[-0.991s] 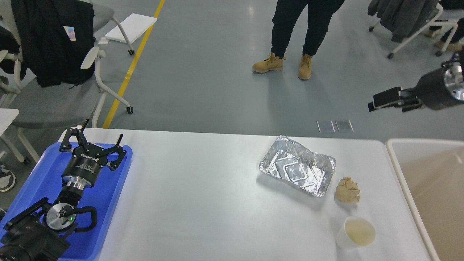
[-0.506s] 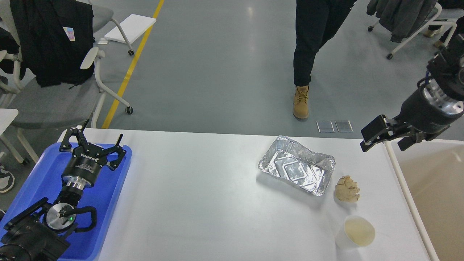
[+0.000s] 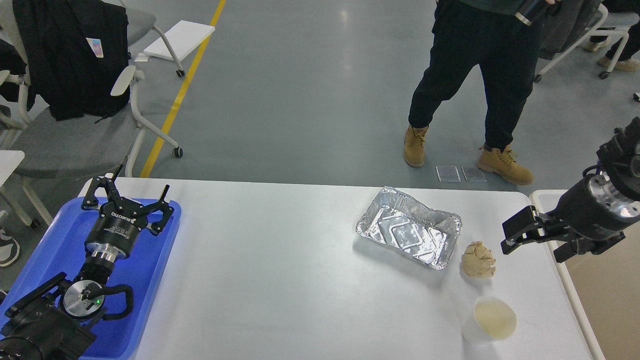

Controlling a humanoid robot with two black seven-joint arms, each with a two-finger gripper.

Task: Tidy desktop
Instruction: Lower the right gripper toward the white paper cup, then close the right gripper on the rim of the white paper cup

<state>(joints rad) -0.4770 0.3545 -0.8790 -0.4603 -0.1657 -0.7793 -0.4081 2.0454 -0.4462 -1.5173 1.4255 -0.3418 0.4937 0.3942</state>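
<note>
Grey shop floor runs behind the white table (image 3: pixel 280 280), which fills the lower middle of the head view with its far edge toward a grey chair (image 3: pixel 75 135) draped with a black jacket (image 3: pixel 70 55). A person in black trousers and tan boots (image 3: pixel 480 85) stands beyond the table's far right corner.

On the table's left end sits a blue tray (image 3: pixel 55 245). The left hand (image 3: pixel 130 200) hovers above the tray's far part, fingers spread wide apart and gripping nothing.

Toward the right side of the table lies a crumpled foil tray (image 3: pixel 407 232), tilted at an angle. Just beside its near right corner rests a crumpled brown paper ball (image 3: pixel 478 259). Nearer the front edge stands a white paper cup (image 3: pixel 492 320) with pale liquid inside.

The right hand (image 3: pixel 535 242) hangs over the table's right edge, near the paper ball but apart from it, its two fingers parted and empty. A beige bin (image 3: pixel 605 300) with a cream rim sits against the table's right side.
</note>
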